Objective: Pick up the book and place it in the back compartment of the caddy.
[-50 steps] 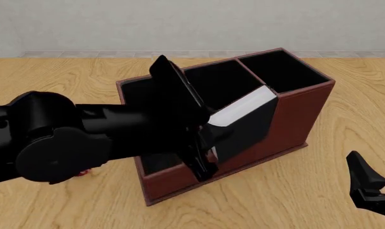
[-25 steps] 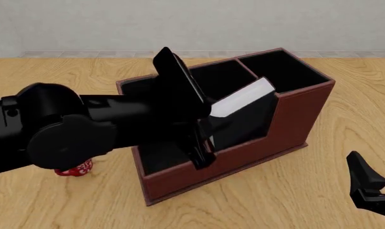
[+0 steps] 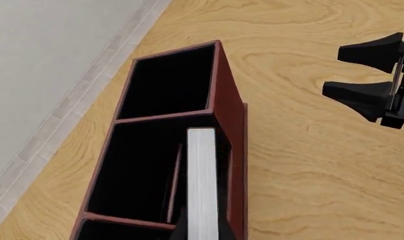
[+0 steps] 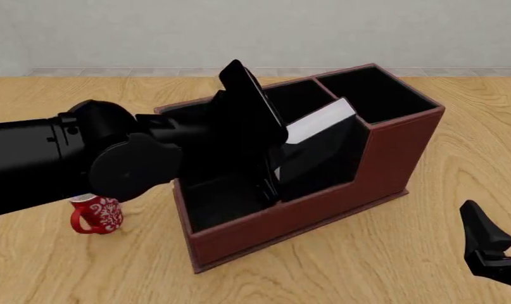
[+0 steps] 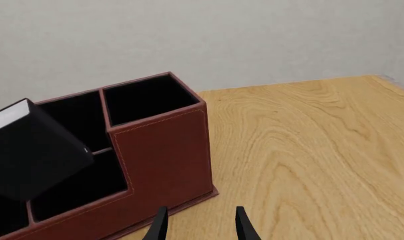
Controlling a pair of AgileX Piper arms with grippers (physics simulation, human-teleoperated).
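Since a second ago your left arm has reached further forward and lifted a little, carrying the book deeper over the box, and the mug that the arm hid has come into sight. Your left pincer (image 4: 272, 166) is clamped on the small thick book with the matte black cover and white page edges (image 4: 318, 142); only the lowest tip of a finger shows in the left wrist view, at the foot of the pale page block (image 3: 202, 180). You hold the book tilted, its upper end leaning toward the tall right-hand section, its lower part down inside the middle of the large dark red-brown rectangular caddy (image 4: 391, 158). Whether it stands in the back section or the front one behind the lowered wall cannot be told from the front; the left wrist view shows it against the stepped front wall, beside a thin divider.

That caddy has a smooth leather-like skin with stitched edges, a flat black lining and thin partitions (image 5: 158, 150).

Your right pincer (image 4: 498, 244) hangs over the wood-grain worktop (image 4: 424, 253) near the right front corner, its tapered black fingers parted, gripping nothing.

Left of the caddy stands a small red-and-white patterned mug (image 4: 97, 215).
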